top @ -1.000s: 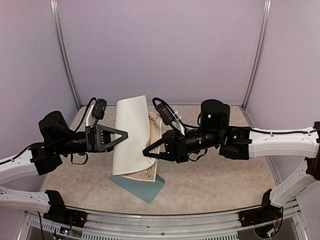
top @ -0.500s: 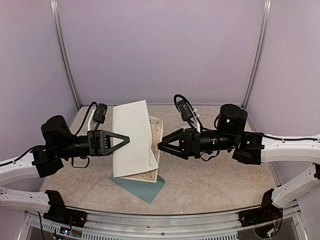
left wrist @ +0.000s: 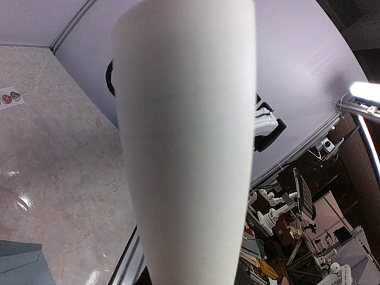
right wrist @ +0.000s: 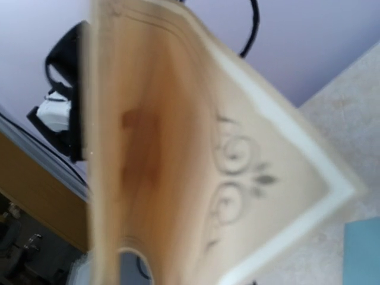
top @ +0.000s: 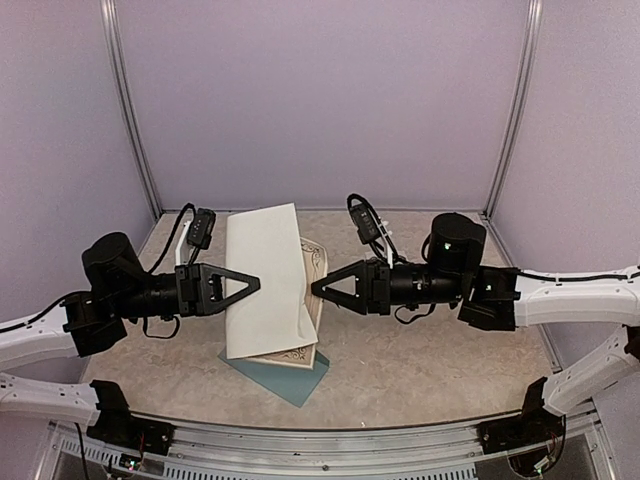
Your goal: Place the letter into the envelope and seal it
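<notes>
The cream rectangular paper letter with the dark ornate border [top: 265, 285] sits in the middle of the overhead view. It is doubled over on itself, so its plain white back faces up and only a strip of scrollwork shows along its right and lower edges. Its lower end hangs above the teal paper envelope [top: 295, 378], whose corner pokes out towards the bottom centre of the frame on the pale marbled tabletop [top: 430, 370].

The left claw [top: 252, 284] comes in from the left, and its fingers look closed on the rounded bend of the sheet, pinching that loop. In its own wrist view the white paper rises as a smooth curved column straight ahead. The right claw [top: 318, 289] points at the sheet's loose right edge. Its wrist camera is filled with blurred cream paper, and I cannot tell whether its jaws are on the sheet or just off it.

I'd expect the sheet to handle as light, thin and springy. It bends into a soft curl rather than a crease, so it would likely flop open if let go, and a hard pinch would dent it. The edges or the bend are the sensible places to hold it. The envelope looks flat, matte and slick enough to slide on the polished top, so it should be pinned at a corner.
</notes>
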Tool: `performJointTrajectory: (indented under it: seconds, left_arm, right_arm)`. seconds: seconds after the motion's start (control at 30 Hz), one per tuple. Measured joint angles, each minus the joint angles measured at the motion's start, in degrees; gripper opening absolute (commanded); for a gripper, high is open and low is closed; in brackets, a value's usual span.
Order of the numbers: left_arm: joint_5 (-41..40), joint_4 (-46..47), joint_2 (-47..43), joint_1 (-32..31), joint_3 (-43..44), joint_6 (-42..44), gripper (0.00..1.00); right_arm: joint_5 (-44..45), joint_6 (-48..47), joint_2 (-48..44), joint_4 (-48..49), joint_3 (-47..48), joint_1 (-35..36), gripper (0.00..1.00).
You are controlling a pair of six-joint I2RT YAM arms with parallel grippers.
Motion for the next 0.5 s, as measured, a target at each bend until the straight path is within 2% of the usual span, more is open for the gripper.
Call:
performJointTrajectory:
  seconds: [0.07,0.5]
  left_arm:
    - [0.02,0.00,0.00,-0.26,-0.07,0.15,0.24]
    - [0.28,-6.21,0.87,-0.66,0.15,4.46,0.26]
  right_arm:
    - [-0.28,0.35,0.96,0.63,0.00,-0.02,0.00]
    - [-2.08,0.74,2.82,1.95,0.52,-0.07,0.00]
